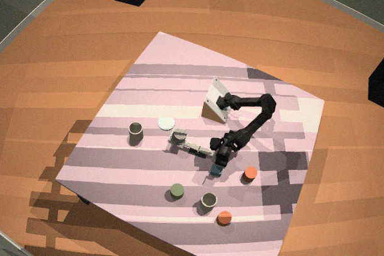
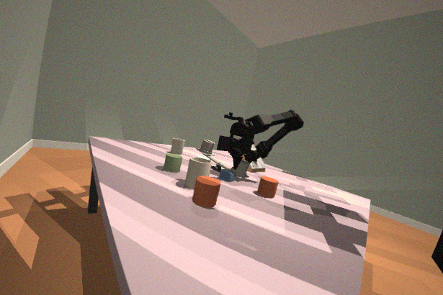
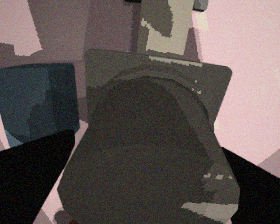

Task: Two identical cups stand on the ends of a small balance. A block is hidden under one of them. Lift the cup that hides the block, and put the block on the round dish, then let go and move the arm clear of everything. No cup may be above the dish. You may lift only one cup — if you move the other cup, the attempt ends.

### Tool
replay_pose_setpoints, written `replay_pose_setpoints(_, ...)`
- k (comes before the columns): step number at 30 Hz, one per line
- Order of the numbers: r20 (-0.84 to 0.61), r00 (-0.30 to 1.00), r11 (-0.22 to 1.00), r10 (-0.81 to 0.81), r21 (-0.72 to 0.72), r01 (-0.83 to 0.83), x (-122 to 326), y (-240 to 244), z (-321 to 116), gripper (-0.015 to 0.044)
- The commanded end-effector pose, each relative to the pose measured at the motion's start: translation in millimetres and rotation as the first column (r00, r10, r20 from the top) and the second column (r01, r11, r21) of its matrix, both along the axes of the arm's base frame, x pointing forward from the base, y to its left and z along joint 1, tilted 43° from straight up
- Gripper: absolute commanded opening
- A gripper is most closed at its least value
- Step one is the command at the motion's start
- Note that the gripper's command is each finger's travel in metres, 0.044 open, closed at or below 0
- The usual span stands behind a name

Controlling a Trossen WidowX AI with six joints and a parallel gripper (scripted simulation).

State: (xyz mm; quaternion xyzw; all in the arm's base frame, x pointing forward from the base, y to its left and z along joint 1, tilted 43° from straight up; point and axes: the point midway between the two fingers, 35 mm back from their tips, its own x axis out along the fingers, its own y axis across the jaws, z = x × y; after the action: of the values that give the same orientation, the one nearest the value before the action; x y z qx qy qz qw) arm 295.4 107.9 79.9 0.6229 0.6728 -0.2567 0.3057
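Note:
The balance [image 1: 190, 147] [image 3: 220, 75] has a grey cup upside down on each end. The far cup [image 1: 178, 136] [image 2: 207, 146] leans slightly towards the beam in the exterior view. The near cup [image 2: 241, 168] [image 3: 146, 125] is largely hidden under the arm in the top view. My gripper [image 2: 242, 165] [image 3: 144, 145] is open, low over the near cup, with one finger on each side of it in the wrist view. The round dish [image 1: 166, 123] is pale, beside the far cup, with no cup above it. The hidden block is not visible.
A blue block [image 1: 216, 170] [image 2: 227, 175] [image 3: 36, 100] stands close beside the near cup. Other things are a green cylinder [image 1: 177, 190] [image 2: 173, 162], orange cylinders [image 1: 251, 173] [image 2: 206, 192], upright open cups [image 1: 135, 133] [image 1: 208, 201] and a white-topped wedge [image 1: 214, 90] by the arm base.

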Motion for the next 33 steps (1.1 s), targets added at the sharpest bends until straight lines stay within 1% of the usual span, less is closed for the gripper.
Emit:
replay_pose_setpoints(1, -0.011, 1.0, 1.0, -0.003, 0.003, 0.003, -2, 1, -2, 0.0407)
replay_pose_setpoints(15, -0.011, 1.0, 1.0, -0.003, 0.003, 0.003, -2, 1, -2, 0.0313)
replay_pose_setpoints(27, -0.011, 1.0, 1.0, -0.006, 0.001, 0.006, 1, -6, 5, 0.0)
replay_pose_setpoints(33, -0.011, 1.0, 1.0, -0.007, -0.001, 0.007, 2, -12, 10, 0.0)
